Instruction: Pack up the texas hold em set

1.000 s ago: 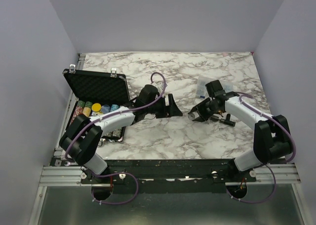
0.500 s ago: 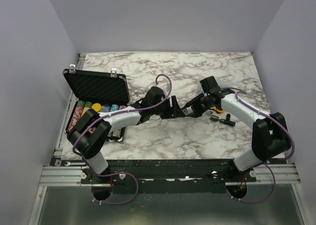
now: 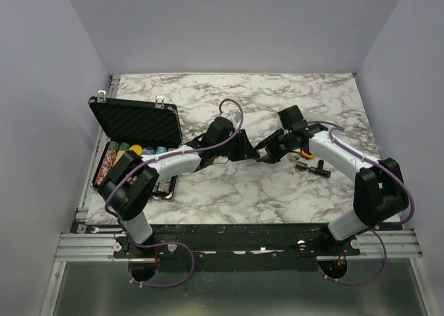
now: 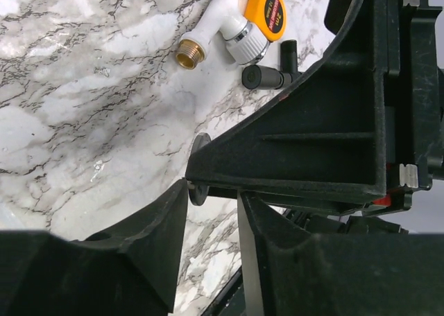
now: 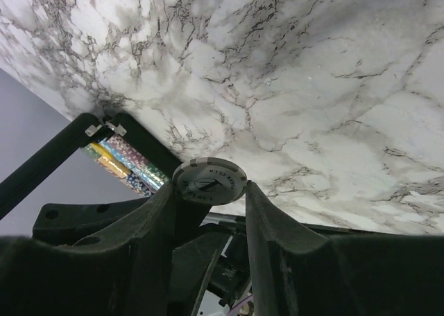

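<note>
— What is the room looking like?
— A white marble-patterned table (image 3: 229,191) is lying between plain pale grey walls (image 3: 229,25).
— And the set?
— The black case (image 3: 139,122) is sitting open at the left side of the table. Its foam-lined lid is tilting up on the far side, with silver latches along its top edge. Rows of coloured chips (image 3: 111,165) are lying in its near half. One poker chip (image 5: 209,181), grey-faced with pale marks round the rim, is hanging above the middle of the table.
— Who is holding it?
— The right gripper (image 3: 264,154) is pinching it by the rim between its fingertips, with the arm reaching leftward. The left arm is stretching right, past the case, and the left gripper (image 4: 213,199) is meeting the right one tip to tip. Its fingers are standing a narrow gap apart by the chip's edge. They are not gripping it yet.
</note>
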Available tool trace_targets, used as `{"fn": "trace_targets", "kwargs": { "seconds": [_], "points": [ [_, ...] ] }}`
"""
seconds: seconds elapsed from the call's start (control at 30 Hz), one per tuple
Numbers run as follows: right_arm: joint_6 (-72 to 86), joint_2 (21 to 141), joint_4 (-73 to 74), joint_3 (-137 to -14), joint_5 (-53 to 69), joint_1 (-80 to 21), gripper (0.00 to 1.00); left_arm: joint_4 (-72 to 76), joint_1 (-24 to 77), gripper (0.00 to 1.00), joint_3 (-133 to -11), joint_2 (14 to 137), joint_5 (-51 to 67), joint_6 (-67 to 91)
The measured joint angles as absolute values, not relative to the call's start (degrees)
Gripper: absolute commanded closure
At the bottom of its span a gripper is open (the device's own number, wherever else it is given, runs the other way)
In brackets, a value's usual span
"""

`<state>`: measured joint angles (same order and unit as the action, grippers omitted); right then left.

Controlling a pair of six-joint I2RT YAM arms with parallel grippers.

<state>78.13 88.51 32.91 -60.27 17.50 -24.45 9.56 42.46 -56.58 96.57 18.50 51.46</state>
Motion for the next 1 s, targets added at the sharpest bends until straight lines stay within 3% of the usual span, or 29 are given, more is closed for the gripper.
{"fn": "trace_targets", "kwargs": {
  "seconds": [0.27,0.4,0.47,0.57,0.63,1.0],
  "points": [
    [78.48,88.51,32.67,-60.27,17.45,-24.58,0.81,6.11,42.50,0.99,-58.59,97.73,17.54,50.81],
    [78.61,88.51,32.16,-60.36,17.43,-24.84,0.75,3.95,42.46,1.00,-59.24,97.78,16.67,50.43],
    [78.50,88.51,32.12,-60.38,17.28,-25.04,0.64,3.22,42.46,1.00,-59.24,97.76,15.94,50.33],
    [76.73,88.77,31.94,-60.38,16.78,-25.15,0.24,1.08,42.37,1.00,-59.24,97.69,14.92,49.76],
    [73.89,89.76,31.38,-60.38,16.51,-25.12,0.08,-1.23,41.91,1.00,-59.02,97.23,14.59,49.36],
    [56.10,94.35,31.59,-61.04,12.47,-23.94,0.09,-24.71,30.44,1.00,-49.45,75.22,9.80,47.72]
  ]
}}
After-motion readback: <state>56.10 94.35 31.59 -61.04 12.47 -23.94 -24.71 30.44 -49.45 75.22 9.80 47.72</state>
